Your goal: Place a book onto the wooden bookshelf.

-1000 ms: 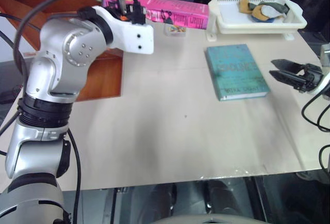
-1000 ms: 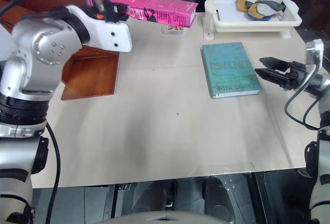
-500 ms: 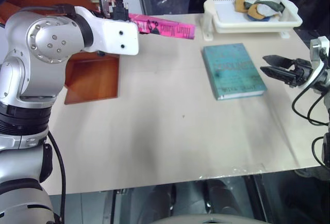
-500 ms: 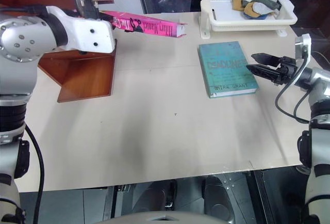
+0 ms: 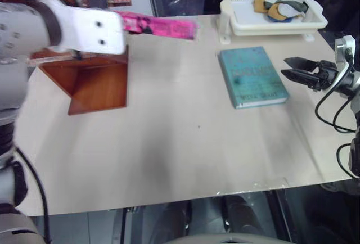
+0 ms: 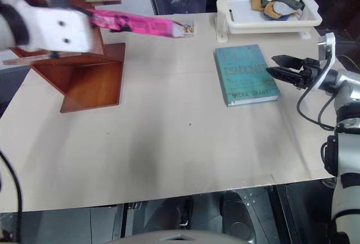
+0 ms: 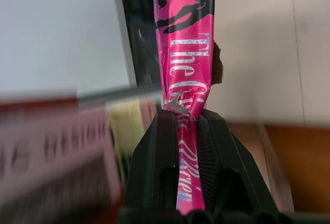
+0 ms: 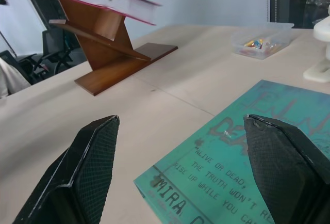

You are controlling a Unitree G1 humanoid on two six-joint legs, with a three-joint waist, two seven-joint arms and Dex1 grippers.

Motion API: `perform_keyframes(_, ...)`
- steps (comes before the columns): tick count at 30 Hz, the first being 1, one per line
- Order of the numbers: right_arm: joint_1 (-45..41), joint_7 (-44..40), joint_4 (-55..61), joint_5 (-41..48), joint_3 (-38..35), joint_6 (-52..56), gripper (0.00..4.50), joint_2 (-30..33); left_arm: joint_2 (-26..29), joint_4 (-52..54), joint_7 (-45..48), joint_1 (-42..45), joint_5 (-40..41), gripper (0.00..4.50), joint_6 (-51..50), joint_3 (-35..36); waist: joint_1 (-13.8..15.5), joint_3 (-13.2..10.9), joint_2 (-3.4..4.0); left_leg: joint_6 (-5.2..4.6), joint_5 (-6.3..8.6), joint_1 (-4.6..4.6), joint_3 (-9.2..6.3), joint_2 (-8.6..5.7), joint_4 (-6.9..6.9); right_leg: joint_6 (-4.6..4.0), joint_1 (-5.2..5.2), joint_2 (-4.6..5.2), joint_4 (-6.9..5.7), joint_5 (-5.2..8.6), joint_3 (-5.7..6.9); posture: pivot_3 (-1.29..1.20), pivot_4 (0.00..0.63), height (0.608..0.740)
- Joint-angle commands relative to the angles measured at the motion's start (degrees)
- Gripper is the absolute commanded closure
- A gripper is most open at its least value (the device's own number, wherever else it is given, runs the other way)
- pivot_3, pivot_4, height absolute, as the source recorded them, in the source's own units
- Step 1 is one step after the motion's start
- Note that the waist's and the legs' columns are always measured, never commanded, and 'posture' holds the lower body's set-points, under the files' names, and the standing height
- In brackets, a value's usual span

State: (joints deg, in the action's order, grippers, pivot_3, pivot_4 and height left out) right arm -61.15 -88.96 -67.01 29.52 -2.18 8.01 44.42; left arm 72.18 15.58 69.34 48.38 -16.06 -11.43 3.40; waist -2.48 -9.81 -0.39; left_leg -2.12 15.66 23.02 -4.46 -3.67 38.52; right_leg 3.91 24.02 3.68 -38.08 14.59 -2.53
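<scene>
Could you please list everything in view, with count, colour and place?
pink book: one, held above the table's far left by the left tool.
bookshelf: one, reddish-brown, far left.
teal book: one, flat, right of centre.
basket: one, white, far right, holding cloth items.
small box: one, clear, coloured bits inside, far edge.
table: one, beige.
left tool: shut on pink book.
right tool: open, beside teal book.
</scene>
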Motion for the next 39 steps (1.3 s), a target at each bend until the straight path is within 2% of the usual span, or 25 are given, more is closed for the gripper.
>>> perform_keyframes(1,-1.91,-3.54,0.03,0.04,-0.66,-1.34,0.57,0.74,4.37,1.63,2.18,-2.59,3.29,4.24,0.51,5.55,0.2,0.0,0.0,0.0,0.0,0.0,0.0,-0.01,0.0,0.0,0.0,0.01,0.0,0.0,0.0,0.0,0.15,0.74)
perform_keyframes(4,-2.47,-3.54,-0.35,-0.28,-0.69,-1.38,0.57,0.72,7.21,0.43,1.57,-4.36,4.41,4.24,1.85,7.88,0.34,0.0,0.0,0.0,0.0,0.0,-0.03,-0.02,0.03,0.0,-0.04,0.03,0.0,0.0,0.04,0.0,0.15,0.74)
perform_keyframes(8,-2.61,-3.54,-0.15,-0.25,-0.36,-1.05,0.57,0.91,8.33,0.08,0.32,-5.13,6.01,4.24,1.95,9.43,0.17,-0.01,0.01,0.0,0.0,0.0,-0.04,-0.02,0.03,0.0,-0.04,0.03,0.0,0.0,0.05,0.0,0.15,0.74)
perform_keyframes(13,-2.75,-3.54,0.15,0.2,-0.13,-0.38,0.57,1.57,10.65,-0.54,1.37,-10.57,6.72,4.24,2.28,14.07,-0.04,-0.03,0.05,0.0,0.0,-0.01,0.0,0.0,0.01,0.0,-0.03,0.01,-0.01,0.0,0.01,0.0,0.15,0.74)
perform_keyframes(20,-2.77,-3.54,3.43,4.29,4.64,3.16,0.57,1.94,12.26,-2.48,2.49,-17.77,6.78,4.24,2.92,19.88,-0.02,-0.07,0.11,0.0,0.0,-0.02,0.02,0.02,-0.01,0.0,-0.01,0.0,-0.01,0.0,0.0,0.0,0.15,0.74)
perform_keyframes(33,-4.42,-3.54,16.66,22.67,10.07,7.8,0.57,2.27,14.15,-9.82,1.33,-23.19,7.07,4.24,7.7,22.66,0.05,-0.11,0.18,0.0,0.0,-0.01,0.0,0.05,-0.05,0.0,0.0,0.19,0.01,0.0,0.01,0.0,0.15,0.74)
perform_keyframes(39,-4.2,-3.54,19.48,27.14,11.28,9.08,0.57,3.11,15.07,-11.38,1.26,-24.34,7.59,4.24,8.64,23.37,0.1,-0.11,0.18,-0.01,0.01,0.0,0.01,0.04,-0.08,0.0,0.01,0.24,0.06,0.0,0.03,0.0,0.15,0.74)
